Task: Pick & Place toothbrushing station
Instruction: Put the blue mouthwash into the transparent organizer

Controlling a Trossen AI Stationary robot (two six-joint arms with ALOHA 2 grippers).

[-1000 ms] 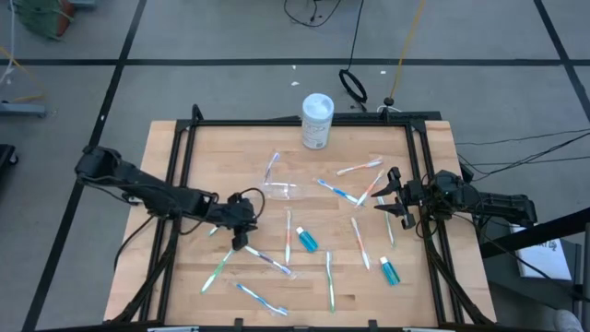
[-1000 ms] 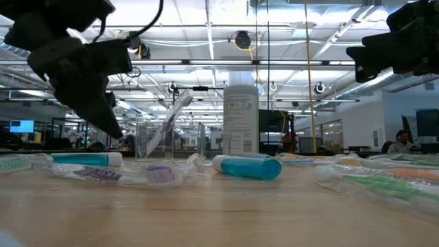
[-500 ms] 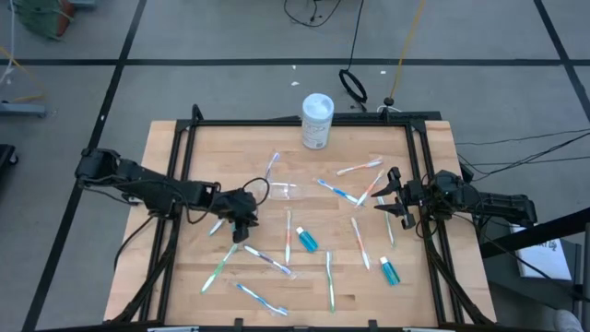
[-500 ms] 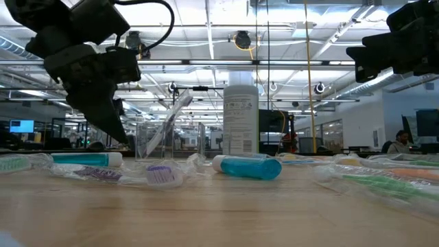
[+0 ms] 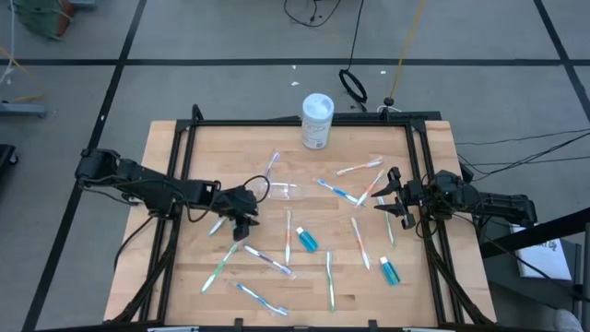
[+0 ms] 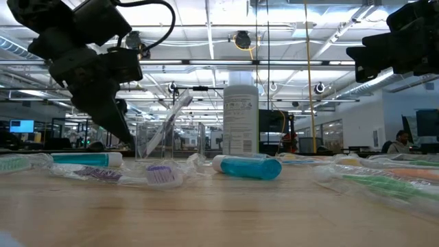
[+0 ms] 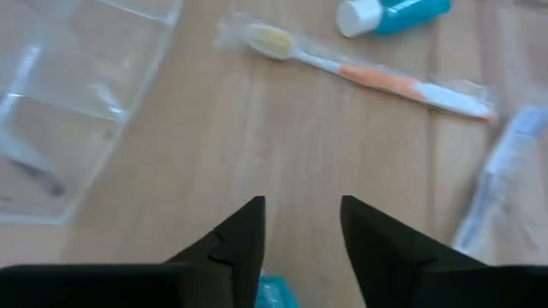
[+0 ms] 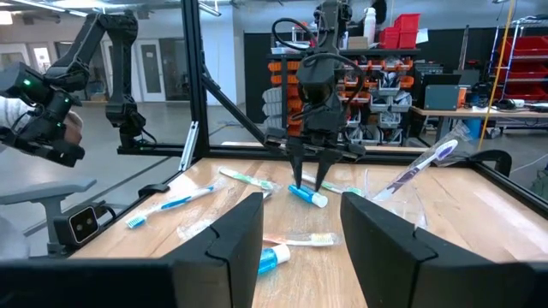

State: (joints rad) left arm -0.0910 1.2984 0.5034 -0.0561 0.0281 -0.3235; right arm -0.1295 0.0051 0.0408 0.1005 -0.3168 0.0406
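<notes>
My left gripper (image 5: 240,226) hangs open over the table's left middle, fingers slanting down. Just beneath its tips (image 8: 309,184) lies a blue toothpaste tube (image 8: 306,196) flat on the wood; whether they touch it I cannot tell. The clear cup (image 5: 281,191) stands a little farther right, and a toothbrush (image 5: 271,166) leans out of it. Two more tubes (image 5: 306,241) (image 5: 390,270) and several wrapped toothbrushes lie scattered on the table. My right gripper (image 5: 386,195) waits open at the right edge, above the table.
A tall white container (image 5: 317,120) stands at the far edge, in the middle. An orange-handled toothbrush (image 7: 368,73) and a tube (image 7: 394,13) lie just past my left gripper. A black frame (image 5: 184,148) runs along the table's sides. Bare wood shows near the far left corner.
My left gripper has swung a short way toward the clear cup, and is still moving. The toothpaste tube beneath it lies where it was.
</notes>
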